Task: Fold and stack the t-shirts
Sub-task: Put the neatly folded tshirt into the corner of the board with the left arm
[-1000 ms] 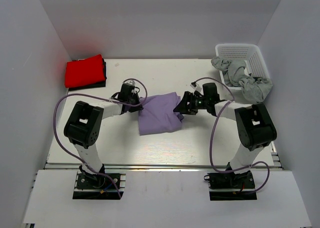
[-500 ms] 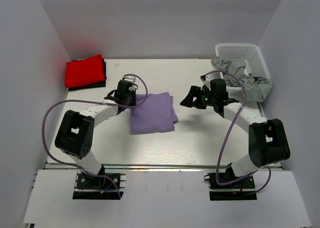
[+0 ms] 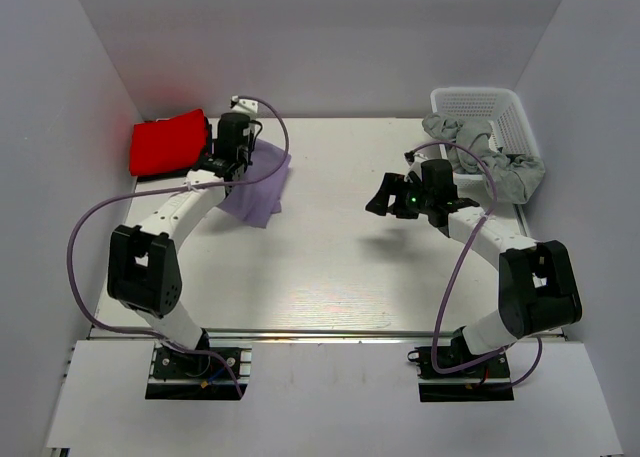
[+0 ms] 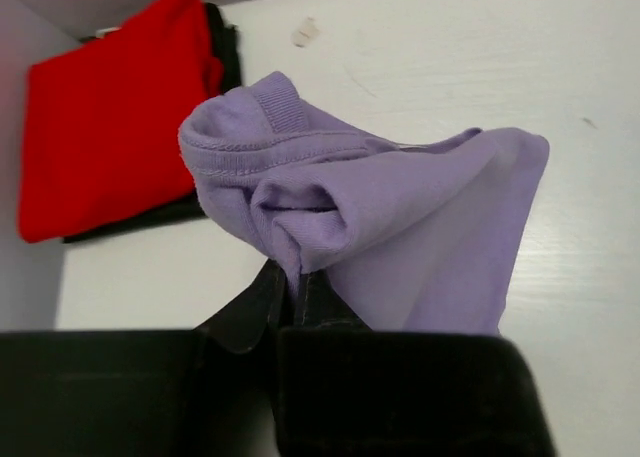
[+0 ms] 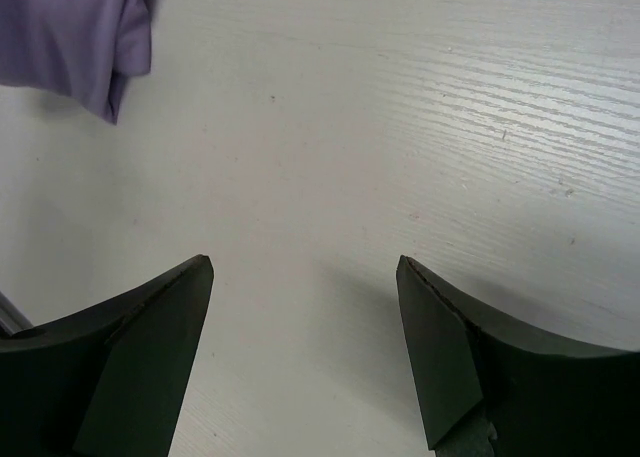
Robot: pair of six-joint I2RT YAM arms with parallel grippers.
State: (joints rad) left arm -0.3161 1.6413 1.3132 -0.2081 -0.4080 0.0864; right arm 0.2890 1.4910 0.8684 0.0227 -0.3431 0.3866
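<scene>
Top external view: the left jaws are clenched on the lavender t-shirt (image 3: 258, 187), which hangs bunched near the far left corner of the counter (image 3: 330, 277), just beside the folded red t-shirt (image 3: 168, 142)! Left wrist view shows the ribbed collar end scrunched well above the pinch. Over on the right side, the right jaws are spread wide, released, above bare counter. A grey garment (image 3: 495, 162) spills over the white basket (image 3: 480, 99) at the far right corner.
</scene>
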